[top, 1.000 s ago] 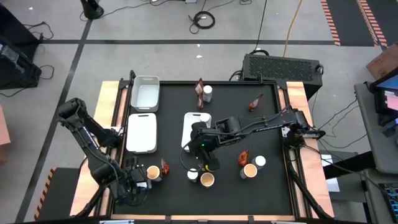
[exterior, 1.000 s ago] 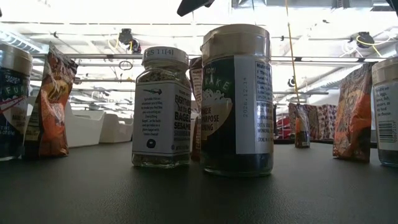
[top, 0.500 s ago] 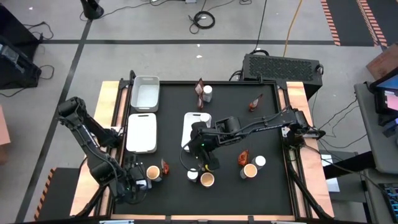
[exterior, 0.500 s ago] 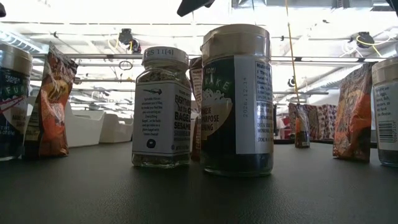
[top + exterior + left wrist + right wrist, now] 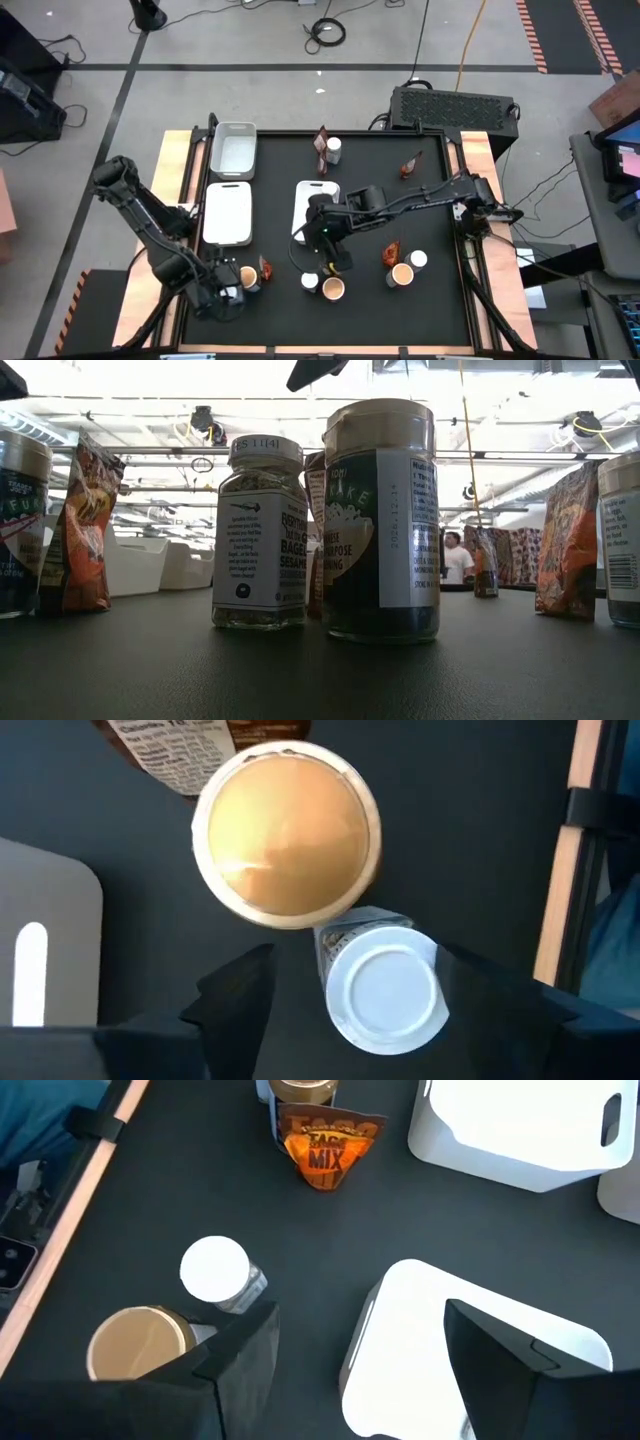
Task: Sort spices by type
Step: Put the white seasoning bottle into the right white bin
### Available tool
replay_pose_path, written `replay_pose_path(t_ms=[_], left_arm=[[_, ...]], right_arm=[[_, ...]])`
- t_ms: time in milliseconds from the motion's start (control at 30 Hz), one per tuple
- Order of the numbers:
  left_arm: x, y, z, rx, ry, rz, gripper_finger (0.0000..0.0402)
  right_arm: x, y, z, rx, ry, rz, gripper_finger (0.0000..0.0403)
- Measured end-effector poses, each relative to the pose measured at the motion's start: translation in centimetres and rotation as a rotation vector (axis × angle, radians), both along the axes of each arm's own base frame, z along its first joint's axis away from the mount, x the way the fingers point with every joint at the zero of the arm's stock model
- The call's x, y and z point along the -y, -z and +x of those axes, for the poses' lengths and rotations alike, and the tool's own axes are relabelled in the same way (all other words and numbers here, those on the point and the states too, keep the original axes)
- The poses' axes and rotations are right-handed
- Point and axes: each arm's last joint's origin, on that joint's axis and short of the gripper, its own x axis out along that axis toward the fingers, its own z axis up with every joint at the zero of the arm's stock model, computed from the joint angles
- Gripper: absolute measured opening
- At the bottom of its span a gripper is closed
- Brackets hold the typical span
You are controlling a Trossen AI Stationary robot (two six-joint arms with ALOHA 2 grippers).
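Note:
Spices stand in clusters on the black table [image 5: 360, 300]. Near its front left, my left gripper [image 5: 228, 292] points down, open. Its fingers stand on either side of a white-capped jar [image 5: 385, 985], beside a yellow-topped tub [image 5: 287, 830] and a reddish packet [image 5: 265, 268]. My right gripper [image 5: 337, 263] hangs open over the table's middle, above a tray's edge [image 5: 450, 1330]. It holds nothing. A white-capped jar [image 5: 213, 1268] and a tub [image 5: 135, 1342] stand just before it. Another tub [image 5: 402, 274], jar [image 5: 418, 260] and packet [image 5: 392, 252] stand toward the right. My left gripper comes at the white-capped jar from above, one finger on each side of its cap [image 5: 400, 970]. A clear gap shows at one finger [image 5: 240, 1000]. The other finger [image 5: 480, 1000] meets the cap's outline, and I cannot tell whether it touches. The jar stands upright on the table.
Three white trays lie on the table: at the far left [image 5: 232, 150], the left [image 5: 228, 213] and the middle [image 5: 315, 200]. A packet [image 5: 320, 145], a jar [image 5: 334, 150] and another packet [image 5: 412, 165] stand at the far side. A person [image 5: 455, 558] shows far behind the table.
My left arm has swung a little toward the table's right edge, staying over the near-left spices. No spice has moved.

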Motion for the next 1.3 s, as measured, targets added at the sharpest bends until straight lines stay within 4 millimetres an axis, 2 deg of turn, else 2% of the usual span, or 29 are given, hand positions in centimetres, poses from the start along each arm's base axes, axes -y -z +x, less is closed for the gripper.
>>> replay_pose_path(t_ms=[333, 633, 1033, 1300], left_arm=[[-0.2, 0.0, 0.4, -0.035, 0.032, -0.034, 0.0293], [0.6, -0.2, 0.3, 0.046, 0.046, -0.040, 0.0293], [1.7, 2.2, 0.7, -0.039, 0.039, 0.045, 0.0293], [1.7, 2.5, 0.6, -0.070, 0.042, 0.055, 0.0275]], right_arm=[[1.3, 0.0, 0.2, -0.007, 0.022, -0.007, 0.0242], [1.5, 0.1, 0.1, -0.012, 0.032, -0.003, 0.0242], [1.5, 0.1, 0.2, -0.011, 0.022, -0.007, 0.0242], [1.5, 0.1, 0.2, -0.012, 0.032, 0.001, 0.0242]])
